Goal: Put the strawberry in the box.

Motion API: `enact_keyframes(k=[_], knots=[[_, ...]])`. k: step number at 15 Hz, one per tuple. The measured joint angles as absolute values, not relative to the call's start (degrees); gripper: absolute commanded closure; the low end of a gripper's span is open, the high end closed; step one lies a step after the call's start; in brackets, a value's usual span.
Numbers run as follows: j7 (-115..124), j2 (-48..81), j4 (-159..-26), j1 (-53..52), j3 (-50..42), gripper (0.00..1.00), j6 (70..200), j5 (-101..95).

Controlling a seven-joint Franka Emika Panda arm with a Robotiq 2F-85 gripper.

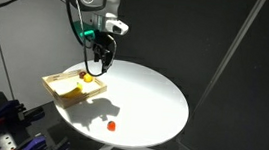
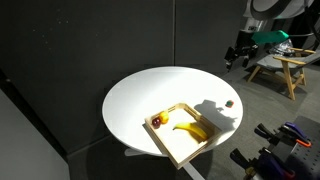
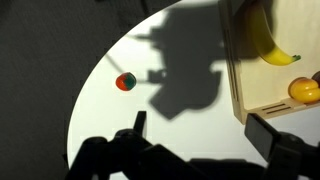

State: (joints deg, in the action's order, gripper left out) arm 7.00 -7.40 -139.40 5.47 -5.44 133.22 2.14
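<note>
The strawberry (image 3: 125, 82) is a tiny red-orange lump that lies alone on the white round table; it shows in both exterior views (image 1: 111, 126) (image 2: 229, 102). The box (image 3: 250, 90) is a shallow light-wood tray near the table's edge, also seen in both exterior views (image 1: 63, 88) (image 2: 185, 150). My gripper (image 3: 200, 130) is open and empty, hanging high above the table between the strawberry and the box. It appears in both exterior views (image 1: 101, 51) (image 2: 238, 55). Its shadow falls on the table.
A yellow banana (image 3: 262, 40) and a small round orange fruit (image 3: 305, 91) lie inside the box. The white table (image 1: 152, 102) drops off all round. Dark curtains hang behind it, and a wooden armchair (image 2: 285, 65) stands off to one side.
</note>
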Motion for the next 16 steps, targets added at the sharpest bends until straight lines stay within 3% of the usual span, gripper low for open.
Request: enact_keyframes(k=[16], knots=[[6.4,5.3,-136.0,7.1,-7.6,0.00,139.5,-1.6]])
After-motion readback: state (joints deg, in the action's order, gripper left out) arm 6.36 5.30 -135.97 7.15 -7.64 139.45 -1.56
